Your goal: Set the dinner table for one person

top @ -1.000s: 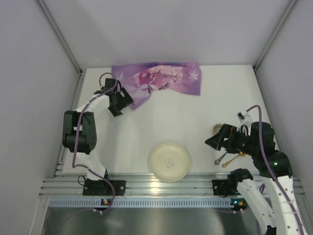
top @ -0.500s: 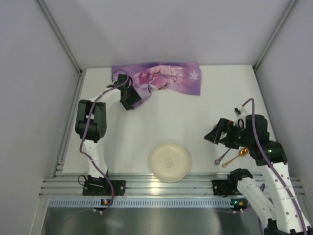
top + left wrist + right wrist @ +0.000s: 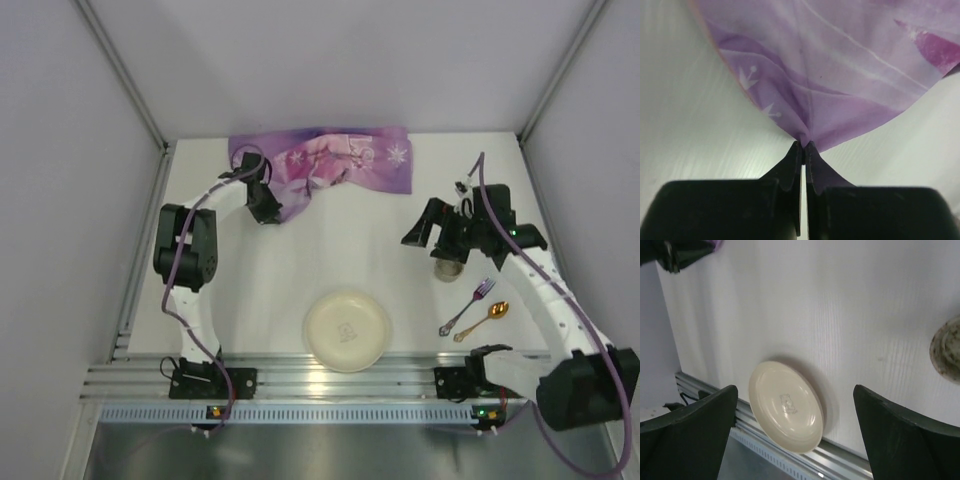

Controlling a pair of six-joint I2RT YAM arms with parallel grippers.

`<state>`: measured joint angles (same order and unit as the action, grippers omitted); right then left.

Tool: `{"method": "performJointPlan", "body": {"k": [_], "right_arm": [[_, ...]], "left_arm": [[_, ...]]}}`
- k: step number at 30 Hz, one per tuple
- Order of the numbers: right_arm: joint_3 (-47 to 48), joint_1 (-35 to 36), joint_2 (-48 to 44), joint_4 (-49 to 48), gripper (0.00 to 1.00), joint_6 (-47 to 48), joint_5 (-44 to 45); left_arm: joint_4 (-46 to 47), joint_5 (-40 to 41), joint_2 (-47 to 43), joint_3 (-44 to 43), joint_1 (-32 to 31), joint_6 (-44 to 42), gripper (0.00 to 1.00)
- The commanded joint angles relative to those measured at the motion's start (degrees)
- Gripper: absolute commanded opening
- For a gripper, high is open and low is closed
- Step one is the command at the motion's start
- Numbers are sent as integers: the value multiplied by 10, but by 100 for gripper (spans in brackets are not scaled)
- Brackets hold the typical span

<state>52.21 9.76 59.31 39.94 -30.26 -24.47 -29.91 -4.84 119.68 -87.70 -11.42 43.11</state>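
On the left side: the left gripper (image 3: pixel 804 147) is pinching the near corner of the purple placemat (image 3: pixel 335 165). Its two fingers are pressing tight together with the cloth between them.
Placemat: it is lying crumpled along the far edge of the dinner table (image 3: pixel 350 250), with folds bunching up at the pinched corner.
Step in hand: the robot is likely getting ready to pull the mat toward the near middle and spread it flat.
How to do it well: it should be pulling low and slow, so the thin cloth is not slipping out of the small pinch. Dragging one corner alone may leave the mat folded, so the other arm may be needed on a second corner. The plate is sitting in the way, so the mat should be stopping short of it.
In the middle: the cream plate (image 3: pixel 347 330) is sitting near the ribbed rail (image 3: pixel 330 378). Nothing is lying in it; only a small mark is showing at its centre.
On the right side: the right gripper (image 3: pixel 418 232) is hanging above the table with its fingers spread wide, gripping nothing.
Cup: a round speckled cup (image 3: pixel 449 271) is sitting just under the right arm. What is inside cannot be told.
Fork and spoon: the silver fork (image 3: pixel 466 307) and the gold spoon (image 3: pixel 485 318) are lying side by side, right of the plate.
How far along: the job looks like it is only starting; nothing is sitting on the mat yet.
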Motion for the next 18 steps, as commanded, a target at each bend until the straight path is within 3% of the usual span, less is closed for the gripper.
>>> {"method": "performJointPlan", "body": {"k": [1, 6, 11, 18], "right_arm": [[99, 5, 110, -97, 100, -4, -2], [249, -3, 304, -103, 100, 29, 20], [386, -40, 438, -23, 100, 51, 106], [405, -81, 541, 16, 99, 63, 187]], "left_arm": [[-52, 23, -112, 61, -4, -19, 0], [-62, 23, -213, 157, -6, -24, 0], [-89, 43, -316, 242, -18, -32, 0], [-126, 76, -426, 322, -18, -33, 0]]}}
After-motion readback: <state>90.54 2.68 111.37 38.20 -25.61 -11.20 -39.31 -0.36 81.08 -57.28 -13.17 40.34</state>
